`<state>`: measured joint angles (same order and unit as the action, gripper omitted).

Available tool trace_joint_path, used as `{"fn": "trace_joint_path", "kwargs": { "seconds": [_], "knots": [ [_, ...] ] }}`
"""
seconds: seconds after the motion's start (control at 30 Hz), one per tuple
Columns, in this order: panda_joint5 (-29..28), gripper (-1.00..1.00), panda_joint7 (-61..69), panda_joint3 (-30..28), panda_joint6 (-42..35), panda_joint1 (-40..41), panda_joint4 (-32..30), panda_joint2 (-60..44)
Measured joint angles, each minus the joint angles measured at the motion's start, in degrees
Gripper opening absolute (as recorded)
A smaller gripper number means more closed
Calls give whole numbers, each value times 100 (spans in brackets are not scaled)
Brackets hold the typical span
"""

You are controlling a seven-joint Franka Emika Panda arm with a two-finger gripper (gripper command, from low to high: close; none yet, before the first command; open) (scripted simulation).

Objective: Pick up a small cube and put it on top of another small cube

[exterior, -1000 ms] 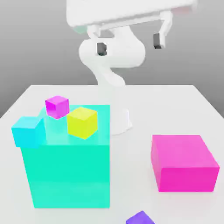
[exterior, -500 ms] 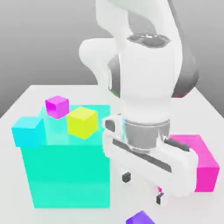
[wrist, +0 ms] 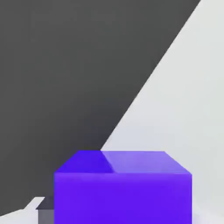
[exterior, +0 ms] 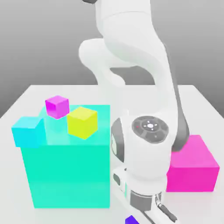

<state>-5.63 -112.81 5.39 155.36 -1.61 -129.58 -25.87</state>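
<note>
Nearest, at the exterior view's bottom edge, the violet cube (exterior: 131,220) sits partly hidden by the claw (wrist: 122,214), which is lowered right at it. How far open the claw is, and whether it has hold of the cube, I cannot tell. In the hand view, a straight edge between dark and pale runs across the cube's top.

Behind, the arm (exterior: 146,162) stands between the tall green block (exterior: 70,175) and the low pink block (exterior: 192,166), overlapping the pink one's near side. On the green block, the cyan cube (exterior: 29,132) overhangs the edge; the yellow cube (exterior: 82,123) and magenta cube (exterior: 57,107) lie farther in. Bare counter (exterior: 175,98) stretches beyond.
</note>
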Motion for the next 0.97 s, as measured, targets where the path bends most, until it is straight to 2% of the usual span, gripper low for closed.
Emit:
{"fn": "trace_joint_path", "kwargs": {
  "seconds": [0.07,0.23,0.5,0.7,0.77,0.83,0.87,0.97],
  "knots": [
    [81,-100,65,57,-299,36,-79,383],
    [-370,-100,804,179,-627,-59,-292,1283],
    [226,-100,1965,-458,-2465,1252,-52,2697],
    [459,-100,2688,-1002,-3907,1866,142,3796],
    [442,-100,2802,-1103,-3879,1945,-4,3908],
    [450,-100,2847,-1122,-3498,1981,-287,3808],
    [454,100,2857,-1128,-3321,1987,-409,3753],
    [454,100,2857,-1128,-3321,1987,-409,3753]
  ]
}}
